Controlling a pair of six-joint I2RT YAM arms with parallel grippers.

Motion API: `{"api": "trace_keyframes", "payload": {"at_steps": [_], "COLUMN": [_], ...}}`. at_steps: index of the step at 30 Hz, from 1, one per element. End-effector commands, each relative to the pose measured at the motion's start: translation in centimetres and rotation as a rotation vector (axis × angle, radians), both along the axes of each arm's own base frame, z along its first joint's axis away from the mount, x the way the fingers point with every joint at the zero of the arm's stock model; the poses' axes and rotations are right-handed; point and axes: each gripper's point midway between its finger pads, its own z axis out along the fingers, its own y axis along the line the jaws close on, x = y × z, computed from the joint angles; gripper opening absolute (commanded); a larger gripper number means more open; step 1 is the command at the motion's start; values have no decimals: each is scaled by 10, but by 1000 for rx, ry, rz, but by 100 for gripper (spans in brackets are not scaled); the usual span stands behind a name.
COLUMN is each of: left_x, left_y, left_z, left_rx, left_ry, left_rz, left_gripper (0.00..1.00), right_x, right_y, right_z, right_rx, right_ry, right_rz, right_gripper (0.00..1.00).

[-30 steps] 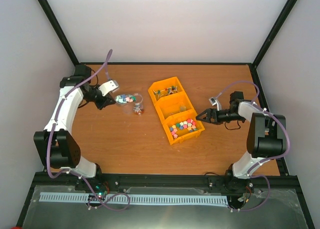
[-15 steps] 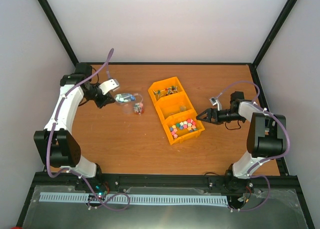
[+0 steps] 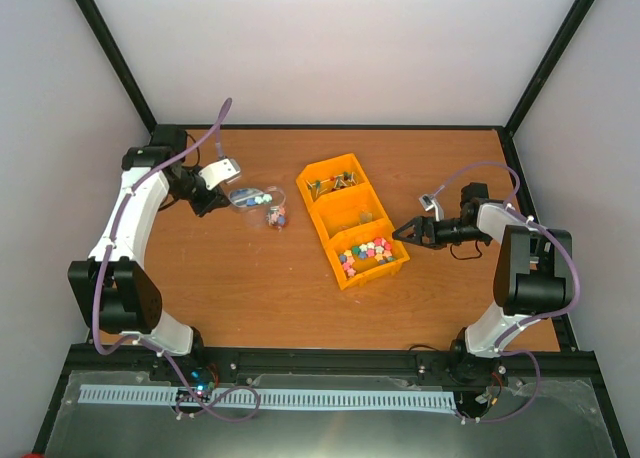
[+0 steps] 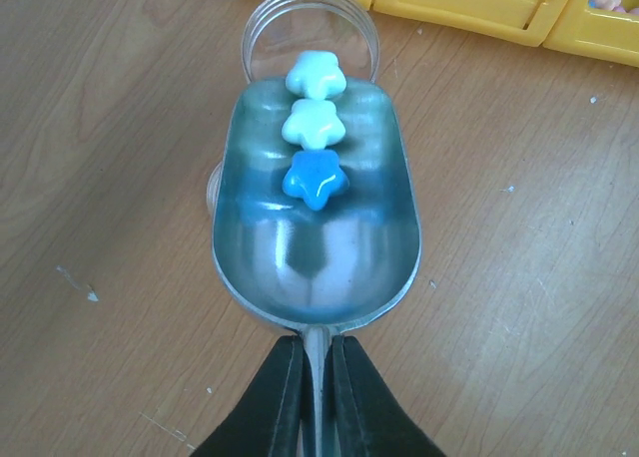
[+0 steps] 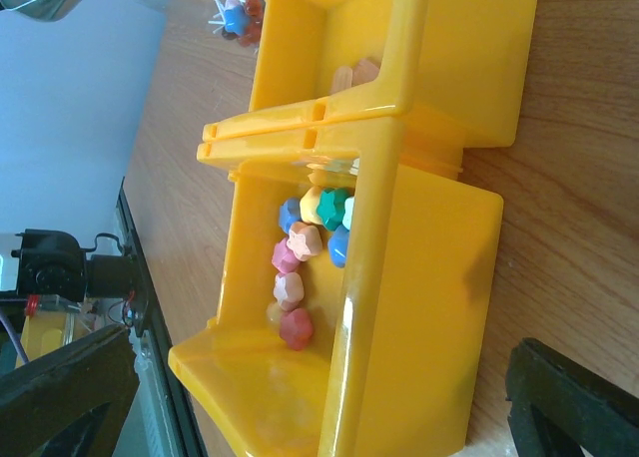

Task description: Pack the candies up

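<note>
My left gripper (image 4: 318, 377) is shut on the thin handle of a metal scoop (image 4: 315, 218). Three star-shaped candies (image 4: 316, 128), two whitish and one blue, lie at the scoop's front lip, right over the mouth of a clear jar (image 4: 310, 18). In the top view the scoop (image 3: 248, 195) points at the jar (image 3: 275, 216), which holds some candies. A heap of pastel candies (image 3: 368, 250) fills the nearest compartment of the yellow bin (image 3: 352, 218). My right gripper (image 3: 405, 232) is open just to the right of that compartment; in its wrist view the candies (image 5: 305, 257) lie inside it.
The bin's far compartment holds thin pin-like items (image 3: 335, 185) with colourful heads; the middle one looks nearly empty. The bin's side wall (image 5: 419, 307) is just beyond my right fingertips (image 5: 569, 397). The jar (image 5: 235, 13) shows beyond the bin.
The scoop has barely moved and holds fewer candies than a second ago; the jar now shows more pastel pieces. The right arm has barely moved.
</note>
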Motion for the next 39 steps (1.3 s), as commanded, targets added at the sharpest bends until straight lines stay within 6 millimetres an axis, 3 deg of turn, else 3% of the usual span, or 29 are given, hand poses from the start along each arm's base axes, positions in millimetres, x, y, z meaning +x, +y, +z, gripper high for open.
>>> {"api": "trace_keyframes", "payload": {"at_steps": [1, 10, 20, 39], "left_x": [2, 2, 1, 9], "left_y": [-2, 0, -8, -4], "left_z": [11, 13, 29, 16], "left_rx": [17, 34, -12, 113], "left_ry": [-23, -22, -70, -44], "left_rz": [-36, -37, -56, -89], "left_gripper": [1, 1, 1, 1], "right_x": [7, 7, 6, 7], "right_y": [-2, -3, -3, -3], "right_z": [3, 3, 1, 0], "right_rx": [13, 13, 8, 8], "right_ry": [-16, -14, -14, -8], "right_rz": [-9, -11, -12, -15], "right_gripper": [100, 99, 92, 90]}}
